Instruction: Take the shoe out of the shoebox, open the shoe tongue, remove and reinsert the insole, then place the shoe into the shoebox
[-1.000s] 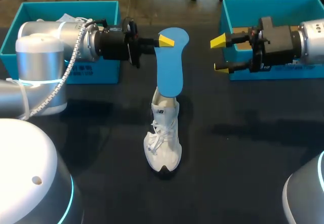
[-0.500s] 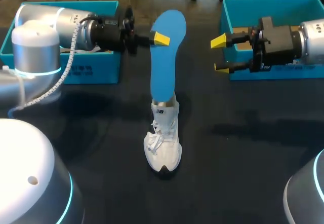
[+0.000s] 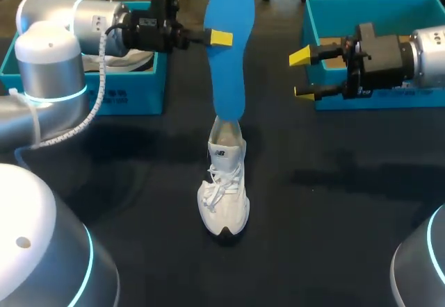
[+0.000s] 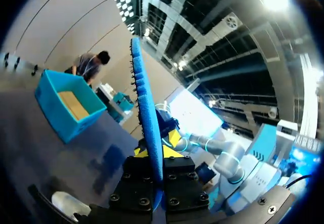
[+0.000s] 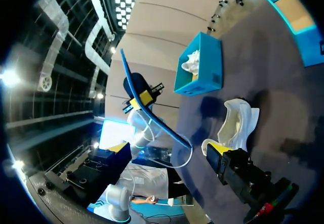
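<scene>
The blue insole [image 3: 228, 64] is clamped upright by the left gripper [image 3: 221, 38] above the heel of the white sneaker [image 3: 224, 189] at mid-table. The right gripper [image 3: 302, 75] is spread wide before the right shoebox [image 3: 375, 1]. Print on the left shoebox [image 3: 139, 95] is illegible.

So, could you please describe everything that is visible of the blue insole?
The blue insole is a thin, foot-shaped sheet, foam-like, plain blue on the side shown. It stands almost upright in the air, slightly bowed in the right wrist view. The left gripper is shut on its upper part from both faces. Its lower end hangs just over the opening of the white shoe; whether they touch cannot be told.
</scene>
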`<state>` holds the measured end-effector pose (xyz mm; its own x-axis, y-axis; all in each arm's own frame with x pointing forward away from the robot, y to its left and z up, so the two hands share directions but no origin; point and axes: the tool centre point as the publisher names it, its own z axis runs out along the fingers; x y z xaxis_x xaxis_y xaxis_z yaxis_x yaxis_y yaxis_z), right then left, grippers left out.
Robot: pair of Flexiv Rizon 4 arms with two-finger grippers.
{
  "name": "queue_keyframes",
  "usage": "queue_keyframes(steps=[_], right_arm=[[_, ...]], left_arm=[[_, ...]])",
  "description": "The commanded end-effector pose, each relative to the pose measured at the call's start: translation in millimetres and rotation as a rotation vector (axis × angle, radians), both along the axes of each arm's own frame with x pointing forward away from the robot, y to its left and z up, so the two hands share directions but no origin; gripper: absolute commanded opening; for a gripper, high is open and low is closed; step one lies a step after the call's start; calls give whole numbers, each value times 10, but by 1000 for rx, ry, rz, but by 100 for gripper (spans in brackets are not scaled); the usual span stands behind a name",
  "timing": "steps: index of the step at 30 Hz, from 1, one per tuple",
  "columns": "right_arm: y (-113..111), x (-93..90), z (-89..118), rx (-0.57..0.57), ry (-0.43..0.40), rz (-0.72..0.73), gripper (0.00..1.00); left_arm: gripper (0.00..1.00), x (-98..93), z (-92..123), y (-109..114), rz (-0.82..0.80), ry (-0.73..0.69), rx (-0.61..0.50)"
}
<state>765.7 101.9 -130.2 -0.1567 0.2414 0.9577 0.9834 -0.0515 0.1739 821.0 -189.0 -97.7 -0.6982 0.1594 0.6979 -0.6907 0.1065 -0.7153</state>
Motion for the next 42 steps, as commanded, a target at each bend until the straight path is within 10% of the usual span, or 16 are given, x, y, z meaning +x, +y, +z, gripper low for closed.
queue_keyframes(steps=[1, 26, 42], right_arm=[[19, 3, 1, -1, 1, -2, 100], [19, 3, 1, -1, 1, -2, 100], [19, 3, 1, -1, 1, -2, 100]], left_arm=[[0, 2, -13, 56, 43, -965, -274], [0, 36, 30, 83, 37, -1031, -284], [0, 109, 35, 3, 40, -1733, -504]])
